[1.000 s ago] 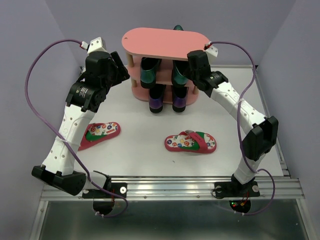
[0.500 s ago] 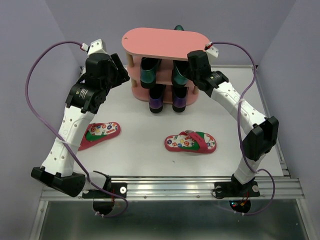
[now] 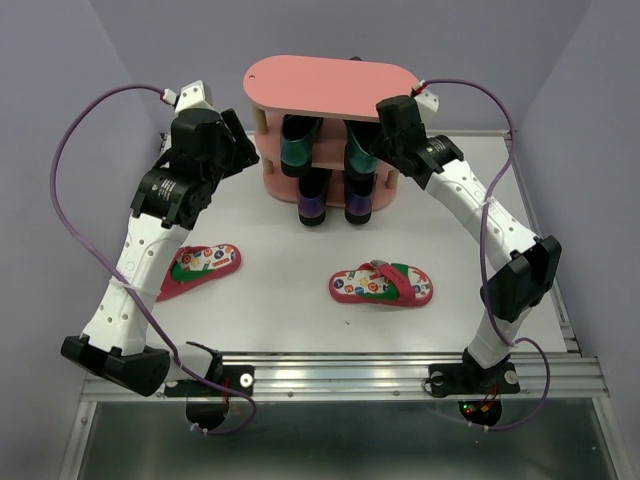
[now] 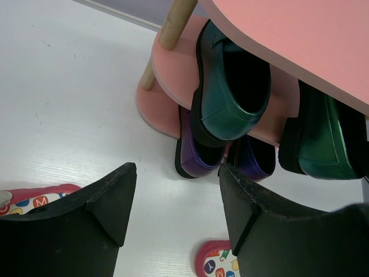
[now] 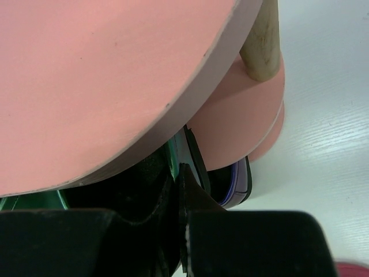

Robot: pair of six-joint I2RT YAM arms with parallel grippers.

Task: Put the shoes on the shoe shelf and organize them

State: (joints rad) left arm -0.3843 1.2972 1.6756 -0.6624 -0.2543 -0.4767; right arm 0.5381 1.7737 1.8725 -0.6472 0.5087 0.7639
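Standing at the far middle of the table, shoe shelf, three pink oval boards on pale posts. Middle tier: left dark-green loafer and right dark-green loafer, side by side, ends overhanging the front edge. Bottom tier: left purple loafer and right purple loafer, likewise paired, so colours are kept by level. Not yet shelved: left flip-flop and right flip-flop, flat on the table, well apart. Right gripper: fingers pressed together, the right dark-green loafer's rim between them, tip under the top board, probably to nudge it square. Left gripper: jaws wide apart, empty, hovering near the shelf's left end, facing the loafers, seemingly free to fetch a flip-flop.
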